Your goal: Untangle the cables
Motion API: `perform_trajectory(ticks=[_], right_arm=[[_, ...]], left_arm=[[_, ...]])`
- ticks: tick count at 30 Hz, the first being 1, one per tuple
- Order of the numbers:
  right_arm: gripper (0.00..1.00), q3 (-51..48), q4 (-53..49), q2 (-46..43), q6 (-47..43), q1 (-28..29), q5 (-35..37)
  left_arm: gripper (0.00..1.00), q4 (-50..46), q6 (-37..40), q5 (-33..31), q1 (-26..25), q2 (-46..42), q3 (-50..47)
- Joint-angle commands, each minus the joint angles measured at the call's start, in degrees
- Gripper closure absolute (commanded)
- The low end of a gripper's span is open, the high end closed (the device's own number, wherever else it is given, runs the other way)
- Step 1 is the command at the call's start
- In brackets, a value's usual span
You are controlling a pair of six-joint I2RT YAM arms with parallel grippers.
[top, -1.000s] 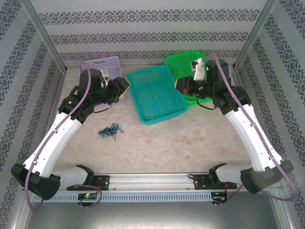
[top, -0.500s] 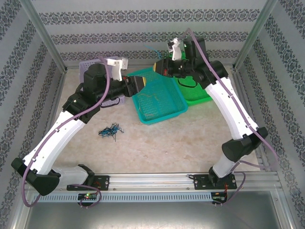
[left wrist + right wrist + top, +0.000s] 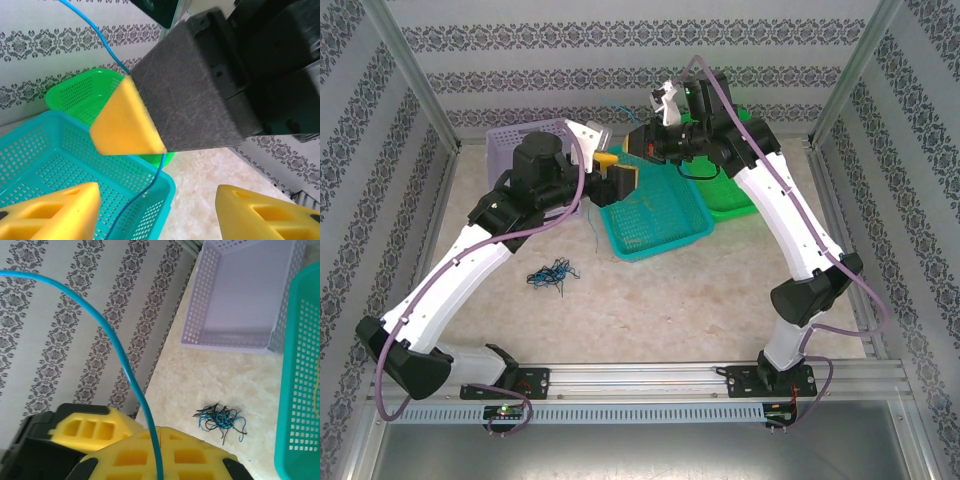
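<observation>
Cables in three spots.

One table (image 3: 720, 290), pale and marbled. Two arms, left (image 3: 460, 270) and right (image 3: 790, 220), both stretched inward, tips nearly meeting above the middle basket's far left corner.

Three baskets:
- lavender (image 3: 520, 135) at back left
- teal (image 3: 665, 228) in the middle
- green (image 3: 738, 203) just beside teal, at back right

Two grippers:
- Left gripper (image 3: 155, 212): yellow fingers (image 3: 55, 210) well apart, gripping nothing, pointed at the other tool's tip.
- Right gripper (image 3: 145, 440): pads pressed together, clamped on one blue cable (image 3: 159, 462).

As for the cables themselves:
- One blue cable, lifted off the table. Arches up and away from the shut pads on one side. On the other side, hangs down between the left fingers toward the teal basket, seemingly touching neither finger.
- One tangle (image 3: 552, 272) of blue and black strands, lying on bare table in front of the lavender basket, apart from all three baskets. Number of strands inside: cannot tell.
- One faint yellowish strand (image 3: 316, 390) inside the teal basket.
</observation>
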Motion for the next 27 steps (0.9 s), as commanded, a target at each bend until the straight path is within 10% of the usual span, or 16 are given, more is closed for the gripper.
perform_trajectory(ticks=[1,10,19,23,27], right_arm=[[1.00,2.1,0.1,1.0,2.9,1.1,-2.5],[1.00,2.1,1.8,0.9,5.9,1.9,-3.5],[1.00,1.5,2.4,0.6,6.8,1.9,-2.9],[0.66,1.1,2.7,-0.6,6.0,0.8,-1.6],[0.54,-1.7,5.1,-4.5,5.5,-1.2,1.2]], left_arm=[[0.38,3.7,2.8,0.1,-0.9,0.4,-0.8],[0.49,4.3,2.8,-1.3,-1.3,2.2,0.3],[1.00,4.1,-0.4,-3.6,-1.4,1.3,0.1],[1.00,0.2,-2.9,-6.2,-0.8,1.1,1.1],[1.00,-7.0,-5.6,-7.0,2.1,2.8,4.5]])
